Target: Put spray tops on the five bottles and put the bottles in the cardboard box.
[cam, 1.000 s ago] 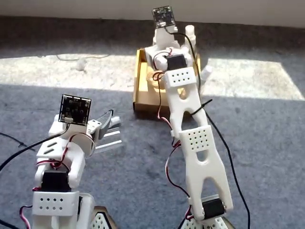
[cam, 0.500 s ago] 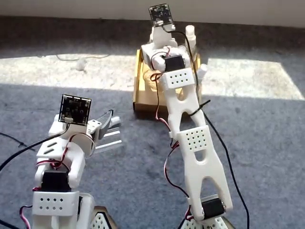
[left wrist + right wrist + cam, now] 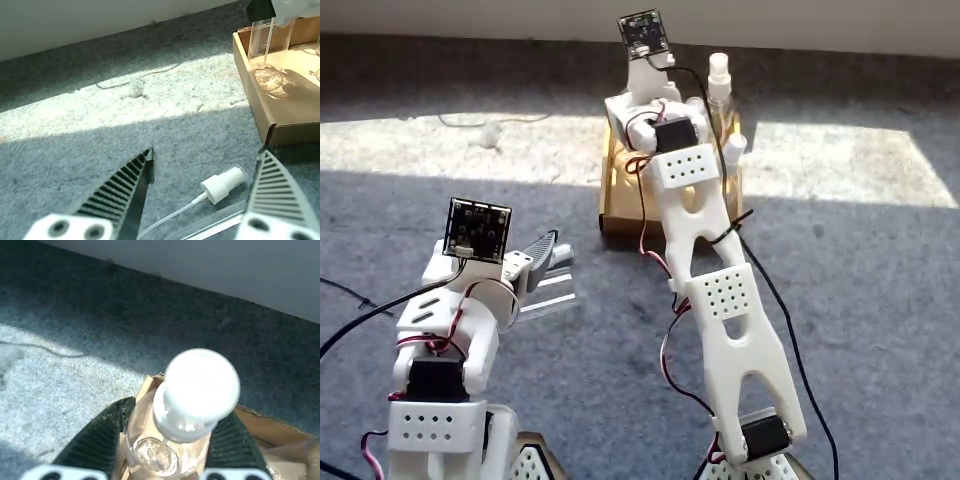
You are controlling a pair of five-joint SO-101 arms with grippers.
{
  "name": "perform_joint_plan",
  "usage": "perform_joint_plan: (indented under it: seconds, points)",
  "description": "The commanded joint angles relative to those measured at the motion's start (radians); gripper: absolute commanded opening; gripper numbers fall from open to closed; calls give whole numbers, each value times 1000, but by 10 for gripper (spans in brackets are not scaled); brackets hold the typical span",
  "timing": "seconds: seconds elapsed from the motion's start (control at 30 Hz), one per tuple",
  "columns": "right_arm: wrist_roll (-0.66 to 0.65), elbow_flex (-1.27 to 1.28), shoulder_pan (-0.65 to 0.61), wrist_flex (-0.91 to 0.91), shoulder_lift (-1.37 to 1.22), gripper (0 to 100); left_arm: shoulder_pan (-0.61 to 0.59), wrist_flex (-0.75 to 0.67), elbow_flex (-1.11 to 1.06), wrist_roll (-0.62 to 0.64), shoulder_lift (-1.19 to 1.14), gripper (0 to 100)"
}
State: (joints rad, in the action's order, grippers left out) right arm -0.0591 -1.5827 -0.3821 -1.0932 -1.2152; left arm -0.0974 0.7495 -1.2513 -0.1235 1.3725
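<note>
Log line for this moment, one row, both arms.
right gripper: letting go of capped bottle, over cardboard box | left gripper: open, above loose spray top on carpet

Bottle (image 3: 265, 55) in cardboard box (image 3: 260, 107) — spray top (image 3: 223, 184) outside

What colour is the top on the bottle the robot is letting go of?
White. Spray top on the bottle, clearest in right wrist view.

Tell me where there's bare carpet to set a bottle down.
Bare carpet lies left of the cardboard box, bar a thin cord, and right of it in the sun. Crowded: the box, where the right gripper is letting go of a bottle among others; and under the left gripper, where a spray top lies.
</note>
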Motion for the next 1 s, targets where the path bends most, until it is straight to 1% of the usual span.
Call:
perform_joint_plan:
  seconds: [0.0, 0.13, 0.33, 0.53, 0.67, 0.8, 0.97]
  points:
    - [-8, -61, -8, 4, 22, 117, 1, 5, 47, 0, 8, 298]
    - [-9, -61, -8, 4, 28, 128, 1, 5, 47, 0, 8, 298]
    - [-11, -61, -10, -25, 28, 235, 1, 5, 47, 0, 8, 298]
    - [-12, -71, -15, -28, 31, 238, 1, 5, 47, 0, 8, 298]
    - [-14, -139, -35, -30, 30, 238, 1, 5, 47, 0, 8, 298]
    - [-100, -180, -65, -48, 67, 238, 28, 5, 47, -2, 8, 298]
    - [-103, -182, -67, -70, 133, 238, 41, 5, 47, -2, 8, 298]
